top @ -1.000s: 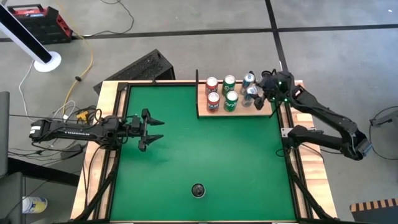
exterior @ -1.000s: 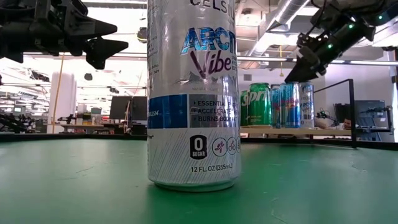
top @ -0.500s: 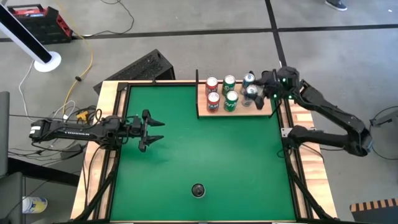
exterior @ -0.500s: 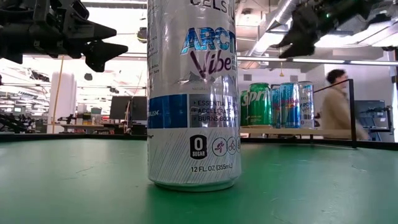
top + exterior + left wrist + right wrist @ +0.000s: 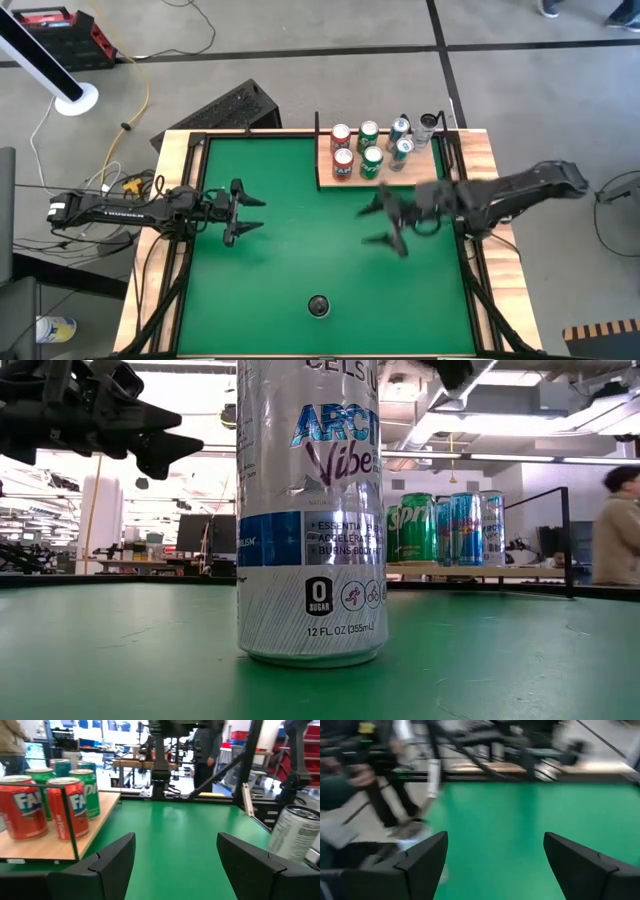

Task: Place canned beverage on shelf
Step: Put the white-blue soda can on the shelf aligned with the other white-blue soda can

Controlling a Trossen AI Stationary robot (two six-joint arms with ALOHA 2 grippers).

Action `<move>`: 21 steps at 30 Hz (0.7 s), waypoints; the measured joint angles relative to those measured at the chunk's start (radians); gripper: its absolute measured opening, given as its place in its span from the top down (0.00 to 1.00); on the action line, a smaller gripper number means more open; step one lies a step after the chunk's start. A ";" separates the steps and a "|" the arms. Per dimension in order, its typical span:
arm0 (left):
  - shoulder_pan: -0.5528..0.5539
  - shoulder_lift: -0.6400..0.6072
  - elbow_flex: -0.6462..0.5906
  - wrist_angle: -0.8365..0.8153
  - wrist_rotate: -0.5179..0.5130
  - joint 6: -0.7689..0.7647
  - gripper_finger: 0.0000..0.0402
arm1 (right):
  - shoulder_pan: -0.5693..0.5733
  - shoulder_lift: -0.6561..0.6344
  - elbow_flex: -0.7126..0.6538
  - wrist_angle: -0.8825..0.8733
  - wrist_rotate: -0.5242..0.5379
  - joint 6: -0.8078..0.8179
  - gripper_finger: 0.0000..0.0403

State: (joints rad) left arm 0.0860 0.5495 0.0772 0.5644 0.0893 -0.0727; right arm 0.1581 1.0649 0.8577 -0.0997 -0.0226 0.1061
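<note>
Silver canned beverage point(image 5: 318, 305) standing upright and alone near the near edge of the green counter point(image 5: 290, 260), at mid-width, close before the low camera point(image 5: 311, 510). Shelf point(image 5: 378, 176) at the far right of the counter, carrying two red cans point(image 5: 342, 151), two green cans point(image 5: 370, 150) and blue-silver cans point(image 5: 400, 140). Right gripper point(image 5: 386, 224) above the counter just near of the shelf, jaws apart, empty. Left gripper point(image 5: 246, 211) at the left, jaws apart, empty, well apart from the beverage.

7 cans point(image 5: 370, 150) stand on the shelf point(image 5: 424, 176); 1 can point(image 5: 318, 305) on the table point(image 5: 300, 250).
</note>
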 joint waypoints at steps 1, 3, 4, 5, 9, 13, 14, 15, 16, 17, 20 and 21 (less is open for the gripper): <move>0.000 0.000 0.000 0.000 0.008 0.000 0.35 | 0.052 0.031 0.000 0.050 0.018 -0.008 0.12; 0.000 0.000 0.000 0.000 0.017 0.000 0.35 | 0.141 0.097 0.000 0.148 0.027 -0.039 0.12; 0.000 0.000 0.000 0.000 0.020 0.000 0.35 | 0.176 0.133 0.000 0.200 0.027 -0.055 0.12; 0.000 0.000 0.000 0.000 0.020 0.000 0.35 | 0.207 0.168 0.000 0.252 0.027 -0.065 0.12; 0.000 0.000 0.000 0.000 0.021 -0.038 0.35 | 0.283 0.293 0.000 0.435 0.026 -0.082 0.12; 0.000 0.000 0.000 -0.002 0.047 -0.065 0.35 | 0.324 0.406 0.000 0.586 0.026 -0.107 0.12; 0.000 0.000 0.000 -0.003 0.047 -0.070 0.35 | 0.331 0.433 0.000 0.622 0.026 -0.120 0.12; 0.000 0.000 0.000 -0.005 0.047 -0.074 0.35 | 0.338 0.460 0.000 0.663 0.025 -0.136 0.12; 0.000 0.000 0.000 -0.008 0.047 -0.080 0.35 | 0.344 0.486 0.000 0.709 0.023 -0.152 0.12; 0.000 0.000 0.000 -0.009 0.046 -0.083 0.35 | 0.348 0.513 0.000 0.760 0.022 -0.164 0.12; 0.000 0.000 0.000 -0.009 0.047 -0.092 0.35 | 0.348 0.592 0.008 0.883 0.012 -0.168 0.12; 0.000 0.000 0.000 -0.009 0.047 -0.094 0.35 | 0.345 0.614 0.020 0.901 -0.001 -0.167 0.12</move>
State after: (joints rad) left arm 0.0860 0.5495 0.0772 0.5553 0.1362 -0.1670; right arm 0.5031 1.6790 0.8781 0.8017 -0.0241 -0.0613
